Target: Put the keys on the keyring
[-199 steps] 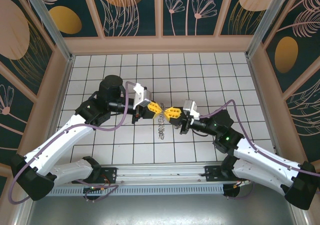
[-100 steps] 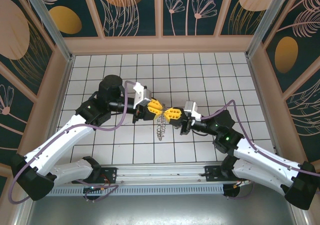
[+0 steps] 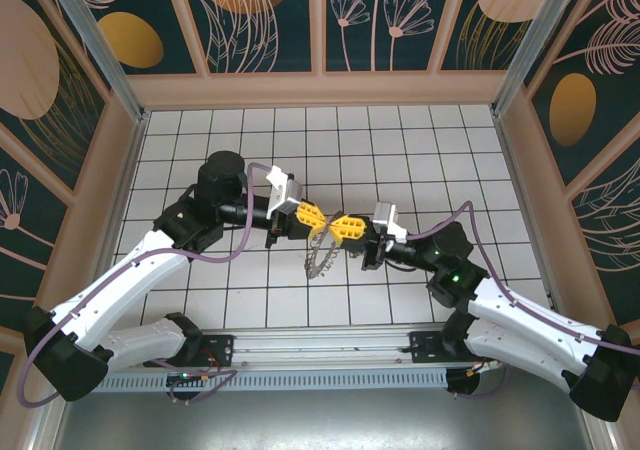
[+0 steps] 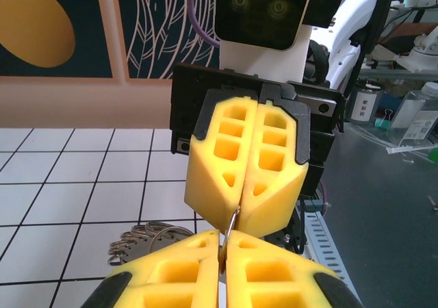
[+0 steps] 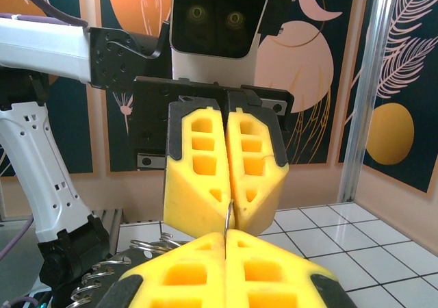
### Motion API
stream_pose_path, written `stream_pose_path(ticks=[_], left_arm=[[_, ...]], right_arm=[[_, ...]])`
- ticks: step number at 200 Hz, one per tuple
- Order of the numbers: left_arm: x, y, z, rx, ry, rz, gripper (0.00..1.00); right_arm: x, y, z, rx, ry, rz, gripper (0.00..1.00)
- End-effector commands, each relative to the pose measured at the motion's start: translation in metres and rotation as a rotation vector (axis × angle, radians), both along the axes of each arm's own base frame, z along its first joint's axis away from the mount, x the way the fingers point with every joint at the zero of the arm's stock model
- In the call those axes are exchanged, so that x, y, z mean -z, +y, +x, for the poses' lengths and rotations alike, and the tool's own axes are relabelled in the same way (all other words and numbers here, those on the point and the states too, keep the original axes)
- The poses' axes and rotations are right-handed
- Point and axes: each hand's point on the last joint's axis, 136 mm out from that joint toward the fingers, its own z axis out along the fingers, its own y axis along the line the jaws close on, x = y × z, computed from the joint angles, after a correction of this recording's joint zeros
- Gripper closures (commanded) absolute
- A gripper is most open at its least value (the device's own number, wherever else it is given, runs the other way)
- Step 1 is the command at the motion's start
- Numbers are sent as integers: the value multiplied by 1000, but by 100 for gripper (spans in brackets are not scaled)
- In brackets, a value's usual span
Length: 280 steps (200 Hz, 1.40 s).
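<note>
The keyring (image 3: 321,259) hangs just below the middle of the top view. It is a grey ring with a jagged, fringed rim, tilted over the white tiled floor (image 3: 430,160). Its upper rim runs up into the spot where the two pincers meet. Whether its lower rim touches the tiles cannot be told.

The left gripper (image 3: 320,220) reaches in from the upper left and the right gripper (image 3: 336,226) from the right. Their yellow fingertips stand tip to tip, almost touching, directly above the ring.

In the left wrist view the left gripper (image 4: 220,267) sits at the bottom edge with its two pads slightly apart, closing. A thin pale edge of metal stands in the seam between them. That sliver rises into the seam of the right gripper (image 4: 237,217), which faces the camera in the centre and is clenched. The ring's small loops (image 4: 147,239) spread to the lower left of the pincers, just beside the left fingers, with tiles behind them.

The right wrist view mirrors this. The right gripper (image 5: 226,250) is clamped at the bottom and the left gripper (image 5: 229,215) is slightly open opposite it in the centre, with the same thin metal edge between both pairs of pads. The wire loops (image 5: 120,270) lie at the lower left.
</note>
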Motion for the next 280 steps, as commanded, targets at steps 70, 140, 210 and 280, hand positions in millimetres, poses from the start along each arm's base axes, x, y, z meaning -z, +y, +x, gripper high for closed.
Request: stream_pose_path(ticks=[70, 140, 210, 280], left_arm=[[-5, 7, 18, -129, -42, -4, 100], [4, 15, 39, -266, -49, 31, 100], [44, 27, 60, -432, 48, 97, 100], [62, 41, 39, -442, 139, 89, 100]], right_arm=[[-20, -20, 17, 144, 7, 87, 58], [33, -55, 61, 469, 301, -60, 44], [168, -87, 90, 799, 868, -361, 45], [237, -84, 97, 818, 1070, -467, 52]])
